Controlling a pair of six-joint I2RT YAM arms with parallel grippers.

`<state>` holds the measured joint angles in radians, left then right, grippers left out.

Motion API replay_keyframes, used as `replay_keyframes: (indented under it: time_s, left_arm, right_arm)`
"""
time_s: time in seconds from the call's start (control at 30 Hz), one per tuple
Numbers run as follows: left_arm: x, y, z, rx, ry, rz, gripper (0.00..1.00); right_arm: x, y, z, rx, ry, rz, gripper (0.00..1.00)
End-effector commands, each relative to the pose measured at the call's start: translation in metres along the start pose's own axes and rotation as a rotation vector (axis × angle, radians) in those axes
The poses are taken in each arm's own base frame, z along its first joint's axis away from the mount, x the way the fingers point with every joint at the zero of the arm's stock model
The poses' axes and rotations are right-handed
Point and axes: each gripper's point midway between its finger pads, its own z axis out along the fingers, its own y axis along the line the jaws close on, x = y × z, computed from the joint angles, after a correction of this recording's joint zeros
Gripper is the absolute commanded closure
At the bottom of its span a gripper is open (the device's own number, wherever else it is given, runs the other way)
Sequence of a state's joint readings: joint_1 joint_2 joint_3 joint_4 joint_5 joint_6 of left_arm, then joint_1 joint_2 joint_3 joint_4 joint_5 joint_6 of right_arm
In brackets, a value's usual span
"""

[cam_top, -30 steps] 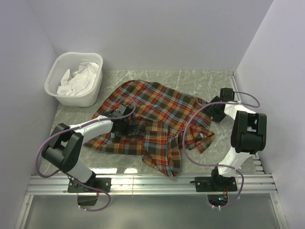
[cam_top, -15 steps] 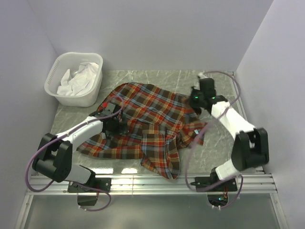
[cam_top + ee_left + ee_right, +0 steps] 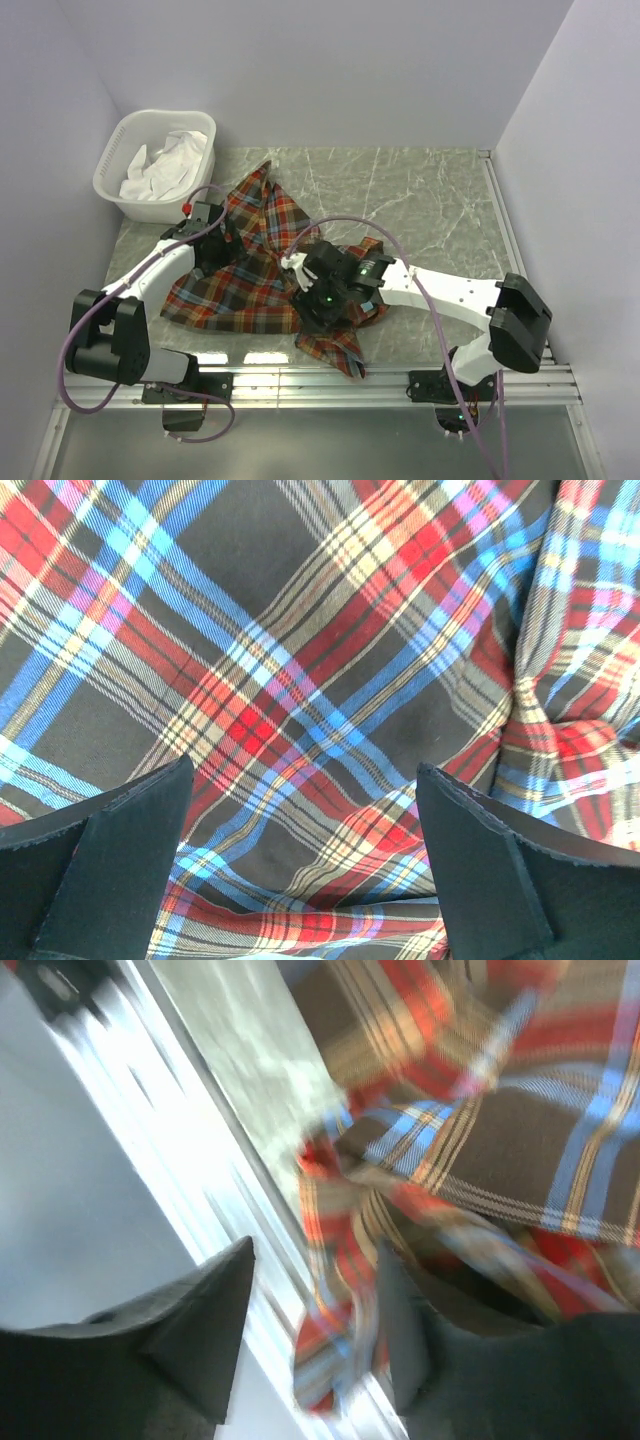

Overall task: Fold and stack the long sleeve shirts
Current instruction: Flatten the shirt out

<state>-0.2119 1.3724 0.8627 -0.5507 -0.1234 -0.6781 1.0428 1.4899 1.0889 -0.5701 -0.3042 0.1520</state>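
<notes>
1. Top external view: laundry basket (image 3: 160,208) of white cloth stands at the table's (image 3: 430,200) far left.
2. Left gripper (image 3: 212,238) hovers over the plaid shirt (image 3: 235,290), fingers spread wide, holding nothing.
3. Shirt lies bunched left of centre, its near edge at the front rail.
4. Right gripper (image 3: 322,292) sits at the shirt's right side. Cloth lies between its fingers, but blur leaves the grip unconfirmed.
5. Judgement: first fold being released; next, flatten it.

White-shelled, black-jointed left arm (image 3: 160,270), right arm (image 3: 445,291); thin lilac cables (image 3: 345,221); left end effector (image 3: 303,780) fingers matte black wedges.
</notes>
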Motion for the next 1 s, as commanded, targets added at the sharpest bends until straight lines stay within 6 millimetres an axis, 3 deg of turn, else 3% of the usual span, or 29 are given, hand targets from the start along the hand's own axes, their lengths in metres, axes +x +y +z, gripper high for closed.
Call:
replay_keyframes:
  time_s: [0.0,0.07,0.1,0.17,0.2,0.23,0.33,0.53,0.67,0.77,0.97]
  left_arm:
    - [0.005,-0.006,0.001,0.041,0.014,-0.025,0.01]
    - [0.007,-0.007,0.000,0.048,0.020,-0.025,0.01]
    - [0.007,-0.008,-0.001,0.054,0.021,-0.023,0.01]
    - [0.006,-0.011,-0.002,0.067,0.021,-0.026,0.01]
    - [0.007,-0.011,-0.001,0.068,0.024,-0.026,0.01]
    - [0.008,-0.013,-0.001,0.071,0.026,-0.023,0.01]
    - [0.015,-0.017,0.004,0.073,0.053,-0.014,0.01]
    - [0.027,-0.015,0.013,0.049,0.079,0.014,0.01]
    - [0.035,-0.008,0.018,0.026,0.093,0.020,0.01]
    - [0.043,-0.007,0.021,0.022,0.122,0.023,0.01]
    - [0.062,-0.004,0.027,-0.002,0.177,0.051,0.01]
  right_arm:
    - [-0.015,-0.008,-0.039,0.100,-0.064,-0.015,0.30]
    - [-0.038,-0.020,-0.061,0.178,-0.162,0.026,0.28]
    - [-0.051,-0.046,-0.081,0.278,-0.236,0.092,0.28]
    - [-0.064,-0.077,-0.102,0.373,-0.333,0.254,0.28]
    - [-0.065,-0.099,-0.114,0.449,-0.381,0.342,0.28]
    - [-0.060,-0.134,-0.127,0.524,-0.416,0.467,0.26]
    - [-0.030,-0.188,-0.129,0.637,-0.436,0.725,0.15]
    - [-0.007,-0.234,-0.106,0.631,-0.520,1.014,0.02]
    - [-0.001,-0.258,-0.084,0.611,-0.524,1.137,0.02]
    - [-0.007,-0.268,-0.070,0.584,-0.546,1.170,0.04]
    - [-0.016,-0.285,-0.059,0.557,-0.596,1.215,0.10]
